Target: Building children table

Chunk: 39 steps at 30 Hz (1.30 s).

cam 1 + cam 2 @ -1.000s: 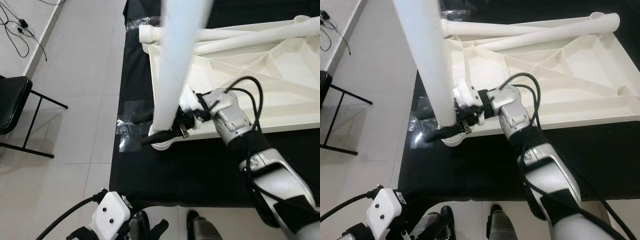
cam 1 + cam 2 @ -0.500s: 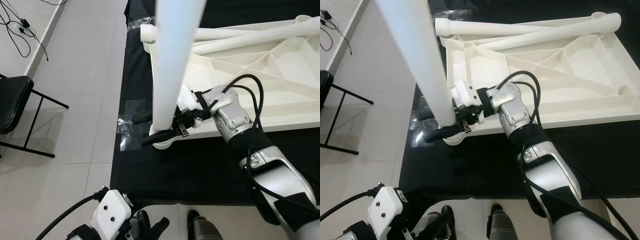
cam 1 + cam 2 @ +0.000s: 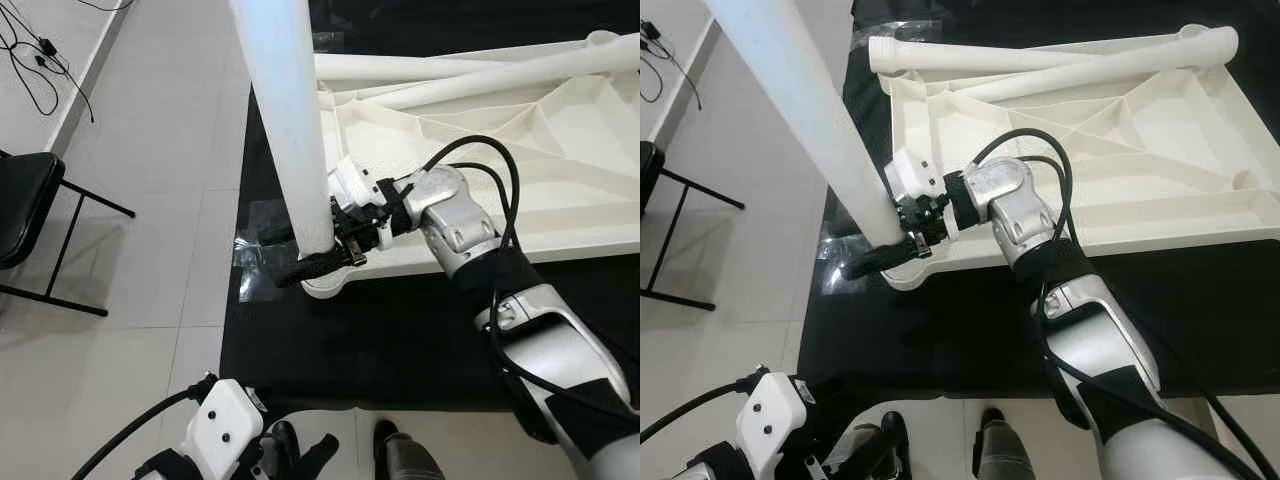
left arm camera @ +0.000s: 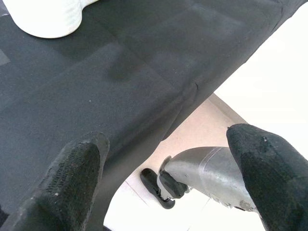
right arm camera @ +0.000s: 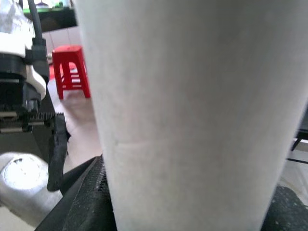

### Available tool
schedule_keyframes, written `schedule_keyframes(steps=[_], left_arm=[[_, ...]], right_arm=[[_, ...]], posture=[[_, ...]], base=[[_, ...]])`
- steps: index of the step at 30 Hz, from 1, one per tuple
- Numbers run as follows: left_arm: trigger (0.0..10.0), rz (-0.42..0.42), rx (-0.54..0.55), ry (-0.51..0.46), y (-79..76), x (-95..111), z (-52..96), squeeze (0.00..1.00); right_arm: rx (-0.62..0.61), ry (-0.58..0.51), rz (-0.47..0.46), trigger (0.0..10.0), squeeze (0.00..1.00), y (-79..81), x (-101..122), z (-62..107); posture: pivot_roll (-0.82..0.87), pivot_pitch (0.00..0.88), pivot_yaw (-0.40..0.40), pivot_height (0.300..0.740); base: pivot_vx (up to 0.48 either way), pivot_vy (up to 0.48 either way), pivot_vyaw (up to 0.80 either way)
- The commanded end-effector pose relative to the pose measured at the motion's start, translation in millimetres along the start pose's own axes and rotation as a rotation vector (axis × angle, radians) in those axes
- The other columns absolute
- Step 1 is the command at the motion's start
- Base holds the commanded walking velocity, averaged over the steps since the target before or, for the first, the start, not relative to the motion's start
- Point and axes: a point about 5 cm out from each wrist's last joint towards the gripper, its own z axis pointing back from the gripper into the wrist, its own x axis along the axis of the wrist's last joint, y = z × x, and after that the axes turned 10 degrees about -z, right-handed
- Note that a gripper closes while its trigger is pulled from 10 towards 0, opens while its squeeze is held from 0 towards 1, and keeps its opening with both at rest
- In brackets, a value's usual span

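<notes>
The white table top [image 3: 500, 255] lies upside down on a black cloth [image 3: 400, 340]. A long white table leg [image 3: 285, 120] stands with its lower end at the near left corner socket [image 3: 325, 285], its upper end leaning toward my left. My right gripper [image 3: 300, 250] is shut on the leg just above the socket. In the right wrist view the leg [image 5: 192, 110] sits between the black fingers [image 5: 91, 202]. Two more legs [image 3: 400, 68] lie across the far side of the table top. My left gripper [image 4: 163, 159] hangs open at the cloth's near edge.
A black folding chair [image 3: 25, 200] stands on the tiled floor to the left, with cables [image 3: 30, 50] beyond it. Clear plastic wrap [image 3: 262, 255] lies on the cloth by the socket. My feet [image 3: 400, 460] are at the cloth's edge. A red stool [image 5: 72, 72] stands behind.
The held leg's upper end has swung further to the left, and my right wrist has turned with it. Its lower end stays at the corner socket.
</notes>
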Motion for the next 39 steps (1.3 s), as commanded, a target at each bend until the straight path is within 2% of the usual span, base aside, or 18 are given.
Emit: schedule_keyframes(steps=[1,10,19,20,21,22,23,24,25,26,27,29,34,39], left_arm=[[10.0,0.025,-0.019,0.016,-4.7,-2.0,0.7,0.0],[10.0,0.026,-0.021,0.018,-5.0,-2.2,0.7,0.0],[10.0,0.024,-0.027,0.019,-4.7,-2.5,0.9,0.0],[10.0,0.023,-0.027,0.021,-4.8,-3.0,1.0,0.0],[10.0,0.021,-0.026,0.022,-5.1,-3.6,1.2,0.0],[10.0,0.021,-0.026,0.022,-5.1,-3.6,1.2,0.0],[10.0,0.02,-0.024,0.024,-5.3,-4.0,1.4,0.0],[10.0,0.019,-0.021,0.024,-5.3,-4.2,1.6,0.0],[10.0,0.019,-0.021,0.024,-5.3,-4.2,1.6,0.0],[10.0,0.018,-0.019,0.024,-5.3,-4.2,1.8,0.0],[10.0,0.016,-0.015,0.024,-4.0,-4.2,1.6,0.0],[10.0,0.013,-0.003,0.022,-0.8,-5.0,1.0,0.0],[10.0,0.001,0.0,0.025,2.7,-7.0,-0.4,0.0],[10.0,-0.016,0.026,0.024,11.7,-8.5,-0.7,0.0]], right_arm=[[-0.059,0.119,-0.238,10.0,0.0,9.5,-59.1,-2.7],[-0.14,0.077,-0.276,10.0,0.0,11.7,-66.0,-2.3],[-0.258,0.026,-0.258,10.0,0.0,21.6,-69.2,1.8],[-0.329,0.016,-0.273,10.0,0.0,28.3,-71.5,-2.3],[-0.46,0.016,-0.274,10.0,0.0,39.0,-75.3,-11.9],[-0.46,0.016,-0.274,10.0,0.0,39.0,-75.3,-11.9],[-0.654,0.0,-0.272,10.0,0.0,50.0,-76.6,-21.9],[-0.858,-0.023,-0.334,10.0,0.0,62.1,-78.3,-26.5],[-0.858,-0.023,-0.334,10.0,0.0,62.1,-78.3,-26.5],[-0.992,-0.033,-0.386,10.0,0.0,70.3,-79.7,-26.0],[-1.04,-0.022,-0.409,10.0,0.0,87.8,-82.5,-35.0],[-1.057,-0.039,-0.381,10.0,0.0,97.6,-76.9,-51.0],[-1.089,-0.057,-0.377,10.0,0.0,92.0,-77.5,-53.4],[-1.141,-0.083,-0.422,10.0,0.0,88.9,-80.8,-51.9]], posture=[[0.12,0.399,0.04,0.74],[0.12,0.402,0.043,0.74],[0.11,0.4,0.047,0.74],[0.1,0.399,0.021,0.74],[0.1,0.395,0.012,0.74],[0.1,0.395,0.012,0.74],[0.1,0.393,0.009,0.74],[0.1,0.392,0.013,0.74],[0.1,0.392,0.013,0.74],[0.1,0.392,0.013,0.74],[0.1,0.393,0.025,0.74],[0.08,0.378,0.052,0.74],[0.09,0.348,0.051,0.74],[0.09,0.323,0.051,0.74]], base=[[0.0,0.0,0.0],[0.0,0.0,0.0],[0.0,0.0,0.0],[0.0,0.0,0.0],[0.0,0.0,0.0],[0.0,0.0,0.0],[0.0,0.0,0.0],[0.0,0.0,0.0],[0.0,0.0,0.0],[0.0,0.0,0.0],[0.0,0.0,0.0],[0.0,0.0,0.0],[0.0,0.0,0.0],[0.0,0.0,0.0]])
